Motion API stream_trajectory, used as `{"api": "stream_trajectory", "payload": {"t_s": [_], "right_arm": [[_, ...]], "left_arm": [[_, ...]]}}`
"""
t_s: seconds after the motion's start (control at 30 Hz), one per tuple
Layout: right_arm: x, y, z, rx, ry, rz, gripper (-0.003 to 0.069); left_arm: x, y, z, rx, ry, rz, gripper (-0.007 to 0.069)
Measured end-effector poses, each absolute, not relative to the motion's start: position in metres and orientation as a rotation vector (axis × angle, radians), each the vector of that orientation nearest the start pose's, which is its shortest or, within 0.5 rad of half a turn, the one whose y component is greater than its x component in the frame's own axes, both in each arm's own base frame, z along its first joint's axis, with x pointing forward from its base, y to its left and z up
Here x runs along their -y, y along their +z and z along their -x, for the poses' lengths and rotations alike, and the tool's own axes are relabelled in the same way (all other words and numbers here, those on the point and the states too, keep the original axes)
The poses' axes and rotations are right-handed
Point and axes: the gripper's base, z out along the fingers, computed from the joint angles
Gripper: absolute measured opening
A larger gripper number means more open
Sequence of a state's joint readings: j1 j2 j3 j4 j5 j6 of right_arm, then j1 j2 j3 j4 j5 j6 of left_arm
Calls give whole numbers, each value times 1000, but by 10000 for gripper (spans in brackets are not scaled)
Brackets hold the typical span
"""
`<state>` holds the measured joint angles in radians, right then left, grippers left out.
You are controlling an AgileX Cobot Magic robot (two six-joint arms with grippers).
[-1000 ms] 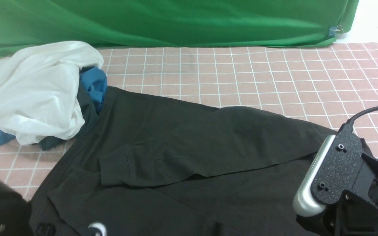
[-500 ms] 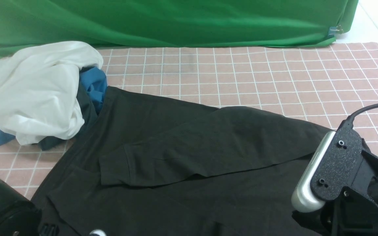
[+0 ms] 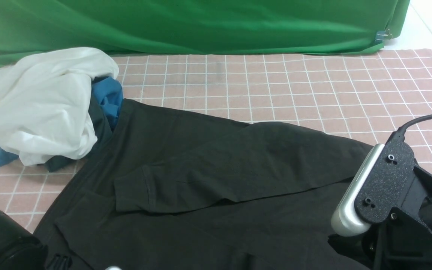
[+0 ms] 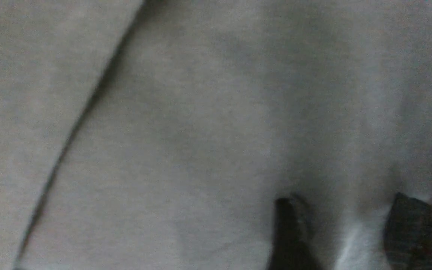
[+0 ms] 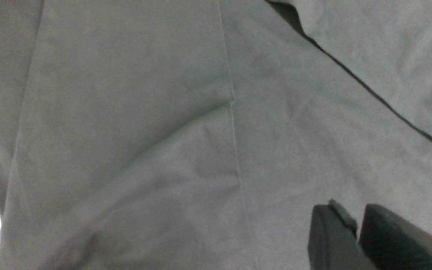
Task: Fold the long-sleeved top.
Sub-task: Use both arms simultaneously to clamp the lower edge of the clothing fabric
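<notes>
The long-sleeved top lies spread flat on the pink checked cloth, a very dark, brownish-black knit with one sleeve folded across its body, the stitched cuff pointing left. Its far left corner touches a heap made of a white garment and a blue cloth. The left gripper has its fingers spread on the fabric with a pale ridge between them, while the right gripper hangs over the top, fingers pressed nearly together.
</notes>
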<state>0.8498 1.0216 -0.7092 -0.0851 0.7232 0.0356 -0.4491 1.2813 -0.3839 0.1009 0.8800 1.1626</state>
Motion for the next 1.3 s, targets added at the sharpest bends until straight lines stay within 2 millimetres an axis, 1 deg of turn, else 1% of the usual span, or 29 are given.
{"api": "stream_trajectory", "payload": {"t_s": [0.07, 0.1, 0.17, 0.23, 0.27, 0.43, 0.57, 0.6, 0.73, 0.83, 0.9, 0.97, 1.03, 1.13, 1.2, 1.27, 1.3], "right_arm": [[-138, 276, -128, -2303, 262, 1056, 146], [-138, 276, -128, -2303, 262, 1056, 146], [-138, 276, -128, -2303, 262, 1056, 146], [-138, 276, -128, -2303, 262, 1056, 146], [-138, 276, -128, -2303, 262, 1056, 146], [-138, 276, -128, -2302, 259, 1058, 146], [-138, 276, -129, -2289, 257, 1058, 146], [-138, 276, -129, -2288, 256, 1058, 146], [-139, 277, -130, -2274, 261, 1054, 149], [-139, 277, -130, -2269, 253, 1058, 154], [-138, 277, -130, -2264, 241, 1064, 156], [-134, 276, -131, -2276, 179, 1096, 164], [-133, 276, -130, -2289, 155, 1106, 169], [-127, 282, -129, -2332, 78, 1157, 237], [-125, 285, -128, -2353, 54, 1176, 261], [-121, 281, -123, -2422, 33, 1224, 274], [-121, 280, -122, -2429, 31, 1234, 274]], "left_arm": [[52, 148, -126, 2005, -59, 2254, 255], [53, 148, -127, 2006, -66, 2261, 191], [53, 150, -129, 2013, -75, 2270, 96], [55, 154, -129, 2039, -61, 2265, 36], [56, 156, -127, 2063, -31, 2247, 27], [63, 177, -128, 2201, 24, 2261, 21], [65, 190, -129, 2235, 9, 2291, 20], [64, 190, -129, 2233, 6, 2292, 20], [58, 192, -130, 2163, -97, 2321, 20], [54, 193, -133, 2143, -174, 2315, 20], [53, 193, -134, 2152, -198, 2305, 20], [52, 194, -137, 2195, -260, 2279, 20], [52, 194, -138, 2218, -273, 2267, 20], [54, 199, -142, 2283, -283, 2243, 20], [56, 205, -146, 2320, -294, 2244, 20], [60, 214, -152, 2368, -296, 2253, 20], [61, 216, -153, 2374, -298, 2256, 20]]}}
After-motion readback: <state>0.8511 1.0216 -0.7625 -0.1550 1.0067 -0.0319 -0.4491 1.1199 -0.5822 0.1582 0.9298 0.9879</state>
